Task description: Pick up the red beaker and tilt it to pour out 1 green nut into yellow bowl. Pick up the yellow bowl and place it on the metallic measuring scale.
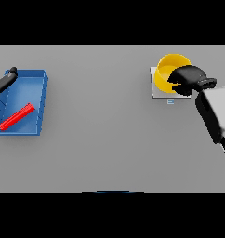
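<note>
The yellow bowl (pixel 168 69) rests on the metallic measuring scale (pixel 156 93) at the table's far right. My right hand (pixel 188 78) covers the bowl's right side, its fingers curled over the rim. A red beaker (pixel 16 116) lies on its side inside a blue tray (pixel 37 86) at the far left. My left hand (pixel 5 80) hovers at the tray's upper left corner, fingers straight and holding nothing. I see no green nut; the bowl's inside is partly hidden by my hand.
The blue tray's raised walls surround the lying beaker. A small display tab (pixel 170 101) sticks out at the scale's near edge. Grey table (pixel 100 121) stretches between the tray and the scale.
</note>
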